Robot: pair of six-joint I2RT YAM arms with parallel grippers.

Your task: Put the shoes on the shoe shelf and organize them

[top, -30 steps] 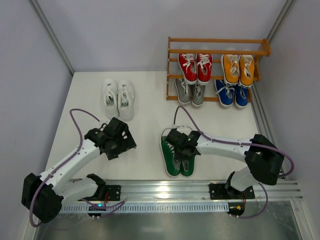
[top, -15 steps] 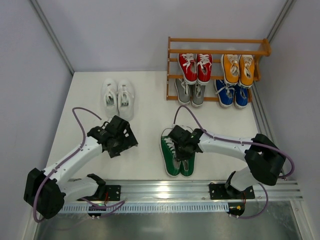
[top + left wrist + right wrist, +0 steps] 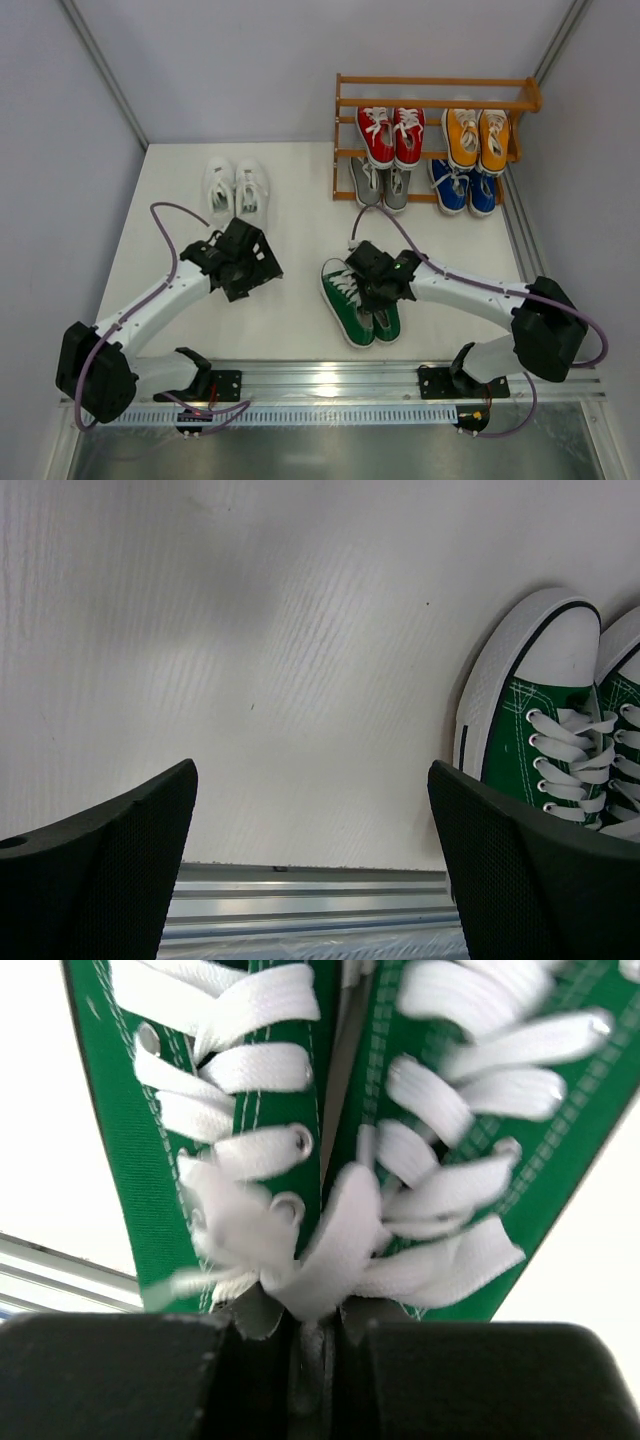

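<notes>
The green shoes (image 3: 362,312) lie side by side near the table's front, toes away from the rail, now tilted. My right gripper (image 3: 380,283) is shut on both shoes' inner collars, their laces (image 3: 330,1240) right at the jaws. My left gripper (image 3: 245,262) is open and empty over the bare table, left of the green pair; one green shoe (image 3: 535,725) shows at the right of the left wrist view. The white shoes (image 3: 236,190) stand at the back left. The shoe shelf (image 3: 432,140) holds the red (image 3: 391,135), orange (image 3: 476,137), grey (image 3: 380,186) and blue (image 3: 462,190) pairs.
A metal rail (image 3: 400,380) runs along the table's front edge and also shows in the left wrist view (image 3: 310,905). Grey walls close the left, back and right. The shelf's top tier (image 3: 435,82) holds nothing.
My right gripper has turned and dragged the green pair slightly right, so the toes now point back-left. My left gripper has moved back and right, toward the white shoes.
</notes>
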